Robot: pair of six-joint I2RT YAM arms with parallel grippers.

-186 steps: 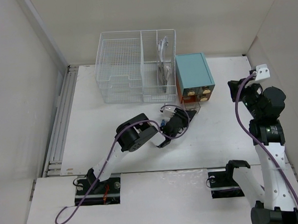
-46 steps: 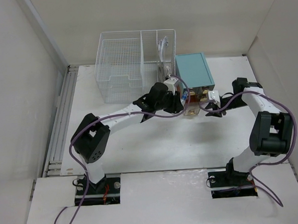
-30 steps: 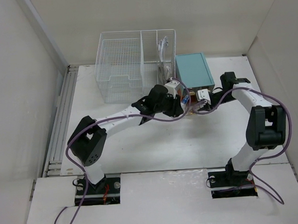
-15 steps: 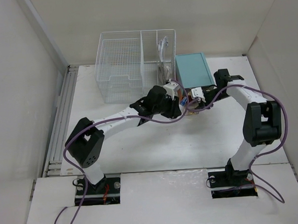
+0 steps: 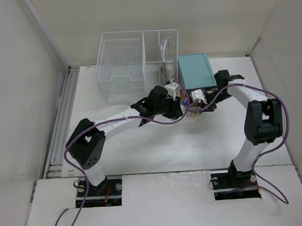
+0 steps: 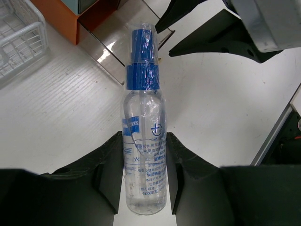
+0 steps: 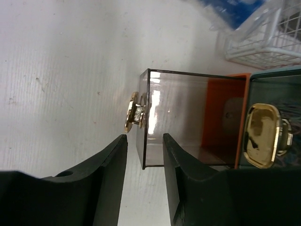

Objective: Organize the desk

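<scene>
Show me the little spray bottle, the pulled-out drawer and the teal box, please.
spray bottle (image 6: 143,141): left wrist view, on its clear body.
pulled-out drawer (image 7: 188,117): right wrist view, on its tinted see-through side.
teal box (image 5: 195,71): top view, on its flat top.

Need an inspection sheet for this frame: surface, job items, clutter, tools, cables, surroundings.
Surface: desk matte white, faint scuffs.
Job's things: spray bottle, clear, blue cap, film-wrapped; teal box with one tinted drawer pulled out, no contents visible; wire basket at back, white items in right compartment, unidentifiable.
Clutter: nothing seen.
Tools: left tool shut on the bottle, by the open drawer; right tool open, fingers straddling the drawer's front panel beside its gold knob.
Cables: purple cables along both arms; left one loops past its base.
Surroundings: white panels on three sides; rail along desk's left edge.
</scene>
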